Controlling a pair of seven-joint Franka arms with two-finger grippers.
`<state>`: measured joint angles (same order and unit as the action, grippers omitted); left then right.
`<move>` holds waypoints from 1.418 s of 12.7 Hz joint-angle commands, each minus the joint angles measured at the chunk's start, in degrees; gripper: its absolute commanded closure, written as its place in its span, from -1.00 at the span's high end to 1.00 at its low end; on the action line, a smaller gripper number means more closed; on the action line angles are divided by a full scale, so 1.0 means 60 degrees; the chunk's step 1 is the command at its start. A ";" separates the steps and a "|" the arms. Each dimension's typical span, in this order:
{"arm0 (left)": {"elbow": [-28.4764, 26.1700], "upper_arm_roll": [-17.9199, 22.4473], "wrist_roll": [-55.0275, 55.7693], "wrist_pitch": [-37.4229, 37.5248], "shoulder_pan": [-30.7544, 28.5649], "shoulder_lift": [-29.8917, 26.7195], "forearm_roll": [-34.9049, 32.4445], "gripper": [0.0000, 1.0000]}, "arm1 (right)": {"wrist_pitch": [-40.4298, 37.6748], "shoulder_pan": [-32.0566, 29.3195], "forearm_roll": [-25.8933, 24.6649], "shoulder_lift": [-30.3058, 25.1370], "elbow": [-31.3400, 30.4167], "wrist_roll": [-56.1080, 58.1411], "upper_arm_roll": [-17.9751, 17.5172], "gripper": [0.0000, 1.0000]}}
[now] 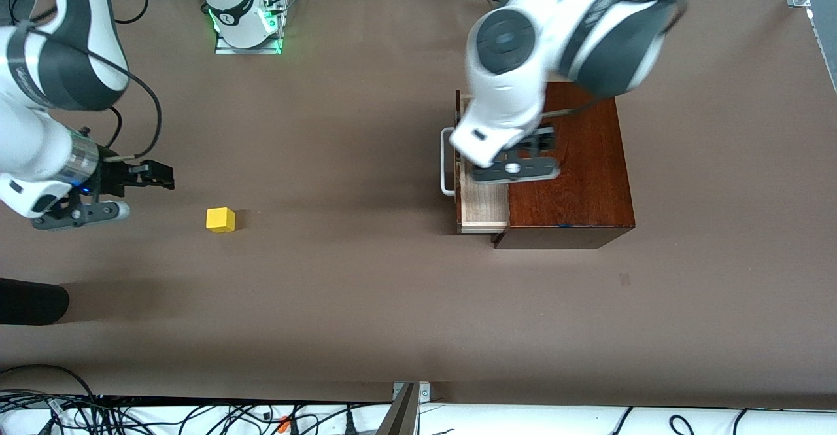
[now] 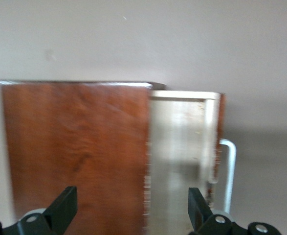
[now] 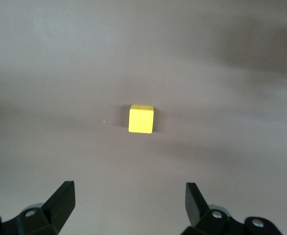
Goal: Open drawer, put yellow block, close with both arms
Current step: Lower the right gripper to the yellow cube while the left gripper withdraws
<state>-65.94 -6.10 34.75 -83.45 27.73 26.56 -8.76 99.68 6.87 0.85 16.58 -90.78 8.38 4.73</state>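
the left gripper hangs over the glossy reddish-brown wooden box, just above the edge where the drawer comes out, its two black fingers spread wide with nothing between them. below this gripper the pale unfinished-wood drawer stands pulled partway out of the box toward the right arm's end of the table, its bare tray showing and its white u-shaped bar handle at the outer end, just beside the gripper's wrist as seen from the front. the right gripper is over the brown table near the right arm's end, also spread open and empty, well apart from the box. the small bright yellow cube sits on the table near this gripper, a little toward the drawer from it; in the right wrist view the cube lies ahead of the open fingers, roughly centred between them and not touching either. the cube lies well apart from the drawer, with bare table between them.
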 commanded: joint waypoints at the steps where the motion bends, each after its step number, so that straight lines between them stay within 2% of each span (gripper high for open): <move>1: -0.0099 -0.0141 -0.1931 0.0664 -0.1188 -0.0704 0.0389 1.00 | 0.0492 -0.0046 0.0048 0.0018 -0.0761 0.0318 -0.0056 1.00; 3: -0.0143 -0.0126 -0.3689 0.1190 -0.2549 -0.1071 0.1309 1.00 | 0.1604 -0.0046 0.0063 0.0108 -0.1551 0.0318 -0.0057 1.00; 6: -0.0201 -0.0112 -0.4369 0.1910 -0.3563 -0.1452 0.1562 1.00 | 0.3273 -0.0104 0.0078 0.0355 -0.2592 0.0303 -0.0042 1.00; 7: -0.0549 -0.0025 -0.4980 0.1853 -0.3682 -0.1758 0.1722 1.00 | 0.3961 -0.0105 0.0092 0.0618 -0.2856 0.0289 -0.0042 1.00; 8: -0.1350 0.0020 -0.5334 0.1475 -0.3901 -0.2341 0.1956 1.00 | 0.4620 -0.0105 0.0107 0.0925 -0.3004 0.0245 -0.0056 1.00; 10: -0.4376 0.0428 -0.5396 -0.0568 -0.4035 -0.4169 0.1900 1.00 | 0.5342 -0.0105 0.0354 0.1453 -0.3035 0.0288 -0.0057 1.00; 11: -0.5188 0.0488 -0.5382 -0.1014 -0.4050 -0.4671 0.1899 1.00 | 0.5620 -0.0105 0.0661 0.1688 -0.3035 0.0303 -0.0057 1.00; 13: -0.5240 0.0533 -0.5323 -0.1164 -0.4050 -0.4779 0.1870 1.00 | 0.5901 -0.0105 0.0752 0.1880 -0.3049 0.0303 -0.0071 1.00; 15: -0.5372 0.0606 -0.5382 -0.2201 -0.4487 -0.4750 0.1870 1.00 | 0.5945 -0.0105 0.0752 0.1982 -0.3049 0.0318 -0.0071 1.00; 18: -0.5154 0.0489 -0.5162 -0.1755 -0.4548 -0.4735 0.1665 1.00 | 0.6121 -0.0105 0.0766 0.2129 -0.3151 0.0318 -0.0071 0.96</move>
<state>-96.30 -2.48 4.01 -95.31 0.96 -0.55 1.31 135.07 6.78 4.20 29.06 -109.04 9.29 4.73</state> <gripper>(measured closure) 0.000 0.000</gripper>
